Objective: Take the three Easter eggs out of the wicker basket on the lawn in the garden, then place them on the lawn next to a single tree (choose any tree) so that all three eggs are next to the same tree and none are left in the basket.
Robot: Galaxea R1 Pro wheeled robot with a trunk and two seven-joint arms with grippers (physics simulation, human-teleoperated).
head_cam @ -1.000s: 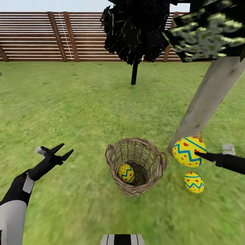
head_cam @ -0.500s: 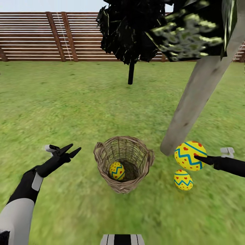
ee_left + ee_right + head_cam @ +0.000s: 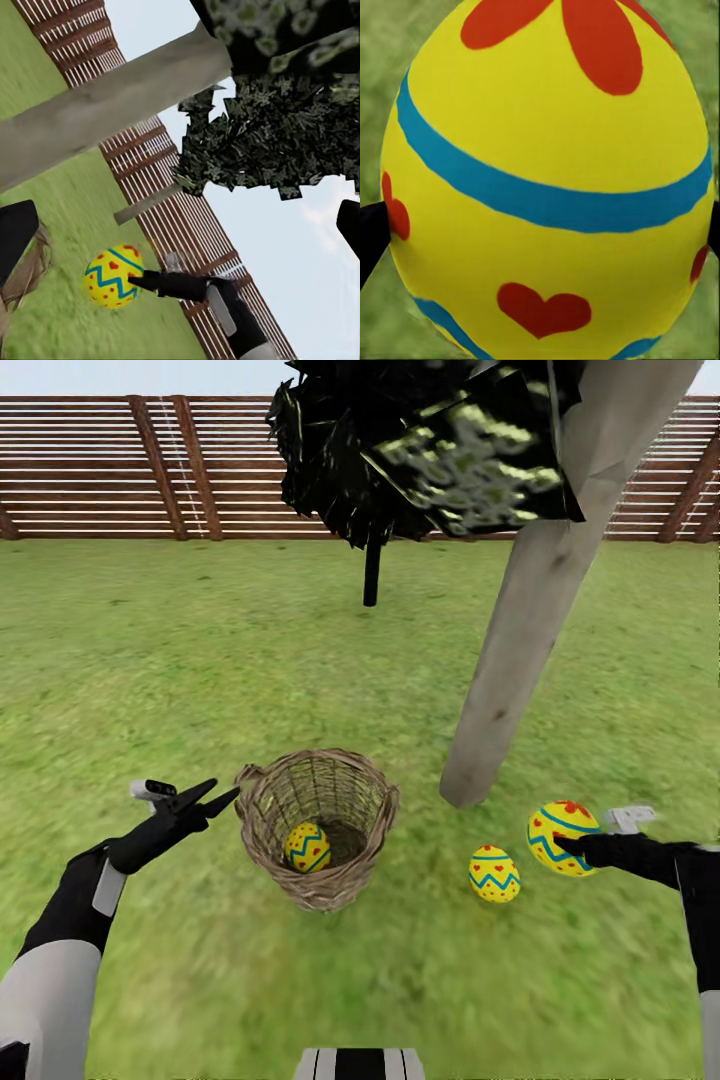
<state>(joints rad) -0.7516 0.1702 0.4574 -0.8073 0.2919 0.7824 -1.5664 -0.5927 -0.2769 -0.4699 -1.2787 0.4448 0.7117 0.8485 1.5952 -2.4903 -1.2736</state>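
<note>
Yellow egg clamped in the right gripper, held low over the lawn just right of the trunk base. Right wrist view confirms the clamp: egg between two dark fingertips at its sides, grass behind it. Second egg lies on the grass near the trunk foot, between basket and held egg. Third egg sits at the basket bottom.

Left gripper has its jaws apart, holding nothing, tips just beside the basket rim.

Step in hand, as I judge it: placing egg two by the tree. One down, one in the air, one to fetch. Next move calls for lowering the held egg onto the grass close to the trunk and beside the lying egg, then letting go gently so it doesn't roll. After that, reach into the basket for the last one; the left gripper is nearest.

View differences: head view gives the whole layout: all three eggs, basket, trunk, fence, thin black tree. Left wrist view shows the held egg side-on with the right arm behind it, a bit of basket weave at the edge, plus trunk and foliage against sky. Right wrist view gives egg detail: blue band, red heart, red petals. How far the egg is off the ground is hard to tell.
</note>
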